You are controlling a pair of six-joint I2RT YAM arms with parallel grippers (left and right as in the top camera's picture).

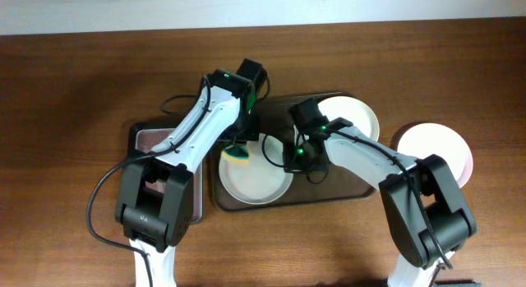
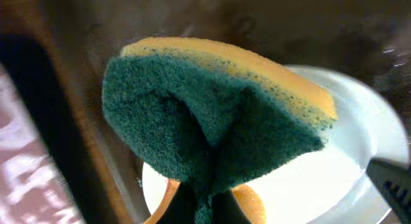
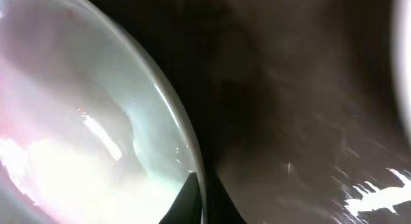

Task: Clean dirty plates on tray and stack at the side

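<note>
On the brown tray [image 1: 349,188], left gripper [image 1: 237,147] clamping a green-yellow sponge [image 2: 212,121] above a white plate [image 1: 251,182], right gripper [image 3: 200,198] pinching its rim

A large dark brown rectangular tray [image 1: 337,188] with rounded corners and a low rim lies flat at mid-table. One round, shallow white plate [image 1: 251,182] sits in its near-left part, right rim pinched by the right gripper [image 1: 289,162], and a second white plate [image 1: 357,116], partly hidden, lies in the far-right corner. A third white plate [image 1: 431,147] rests on the table near the tray's right end.
</note>
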